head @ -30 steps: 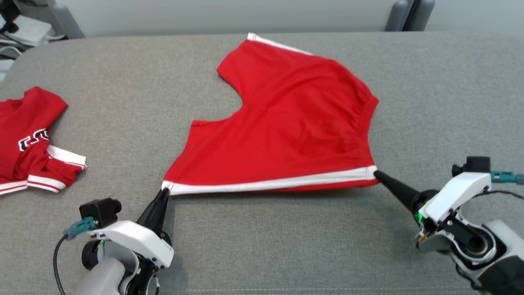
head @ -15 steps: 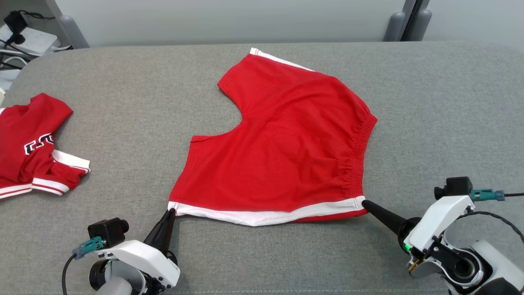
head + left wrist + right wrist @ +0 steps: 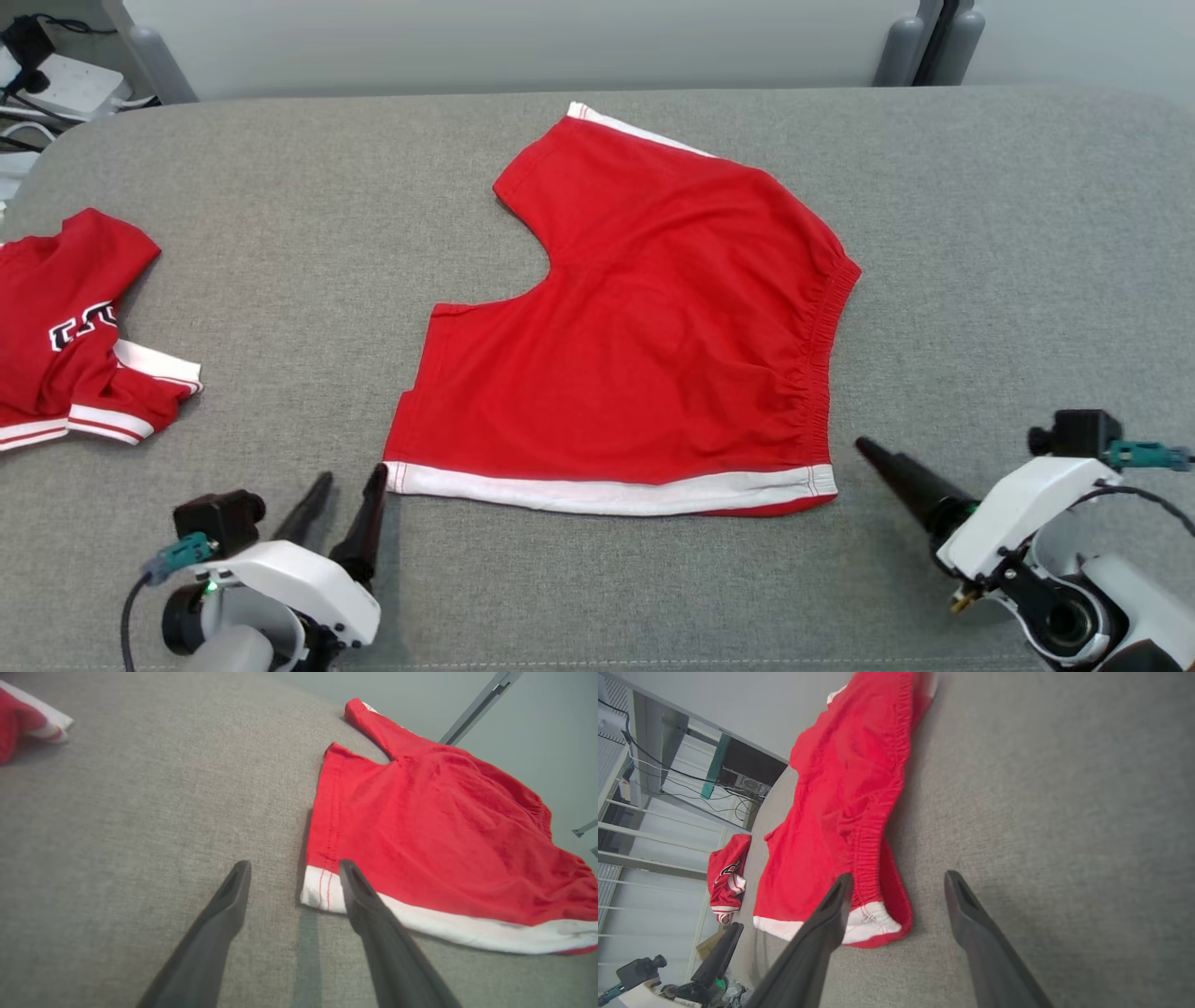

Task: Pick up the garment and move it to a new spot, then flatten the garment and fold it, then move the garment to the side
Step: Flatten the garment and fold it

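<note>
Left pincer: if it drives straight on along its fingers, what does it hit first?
Most likely the red shorts. Their white hem corner lies just ahead of the open left pincer, by the finger nearer the shorts. Height above the cloth is unclear, so it might skim over instead.

Red shorts [image 3: 644, 327] spread flat on the grey tabletop [image 3: 1008, 233], white band along the near edge, gathered waistband on the right. Left pincer [image 3: 350, 476] at lower left, fingers parted, inner fingertip just beside the band's left corner, gripping nothing. Right pincer [image 3: 861, 446] at lower right, dark fingers lined up as one cone, tip near the waistband corner but clear of the cloth. Far left, a second red garment [image 3: 65, 327], crumpled, white trim and lettering showing.
</note>
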Available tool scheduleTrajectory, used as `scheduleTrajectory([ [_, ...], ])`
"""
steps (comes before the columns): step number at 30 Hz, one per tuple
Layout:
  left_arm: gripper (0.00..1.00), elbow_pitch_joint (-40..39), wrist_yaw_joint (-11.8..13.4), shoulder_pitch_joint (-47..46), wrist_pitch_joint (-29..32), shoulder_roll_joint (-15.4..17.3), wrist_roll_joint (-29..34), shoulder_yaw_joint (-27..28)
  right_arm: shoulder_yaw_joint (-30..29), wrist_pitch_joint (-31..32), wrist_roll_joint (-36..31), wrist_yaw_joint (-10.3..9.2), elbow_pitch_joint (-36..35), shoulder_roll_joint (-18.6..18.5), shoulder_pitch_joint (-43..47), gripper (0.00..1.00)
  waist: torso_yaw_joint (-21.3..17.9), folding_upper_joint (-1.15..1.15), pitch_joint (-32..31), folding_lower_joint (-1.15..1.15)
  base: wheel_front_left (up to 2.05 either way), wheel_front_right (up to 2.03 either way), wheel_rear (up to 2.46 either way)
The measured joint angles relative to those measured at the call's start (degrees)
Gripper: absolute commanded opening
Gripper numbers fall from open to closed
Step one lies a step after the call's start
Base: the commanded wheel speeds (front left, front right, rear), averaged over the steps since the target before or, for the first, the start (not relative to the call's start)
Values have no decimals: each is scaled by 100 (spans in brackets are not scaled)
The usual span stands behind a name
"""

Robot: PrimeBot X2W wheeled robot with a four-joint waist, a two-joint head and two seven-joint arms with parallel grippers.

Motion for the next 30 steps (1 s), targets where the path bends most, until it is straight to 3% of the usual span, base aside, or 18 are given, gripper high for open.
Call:
scheduleTrajectory([
  [4, 100, -114, 40, 17, 0, -81, 708, 715, 31, -871, -404, 0, 212, -44, -157, 100, 4, 0, -86, 0, 0, 0, 0],
  [9, 100, -701, 212, 247, -1, -435, 1581, 1722, 71, -1826, -982, 0, 627, -21, -360, 100, -14, 0, -195, 0, 0, 0, 0],
  [12, 100, -946, 248, 478, -1, -600, 2101, 2170, -242, -1924, -1429, 0, 854, 98, -456, 100, -39, 0, -252, 0, 0, 0, 0],
  [17, 100, -1227, 230, 721, -1, -877, 2707, 2653, -1610, -1936, -2871, 0, 722, 389, -460, 100, -86, 0, -362, 0, 0, 0, 0],
  [18, 100, -1227, 230, 721, -1, -877, 2707, 2653, -1610, -1936, -2871, 0, 722, 389, -460, 100, -86, 0, -362, 0, 0, 0, 0],
  [20, 100, -1427, 192, 797, -1, -973, 2984, 2889, -2209, -1939, -3675, 0, 468, 649, -249, 100, -96, 0, -448, 0, 0, 0, 0],
  [30, 100, -1800, 144, 1205, -2, -1082, 3494, 3203, -3029, -1939, -5201, 0, 1, 1238, 469, 100, -106, 0, -705, 0, 0, 0, 0],
])
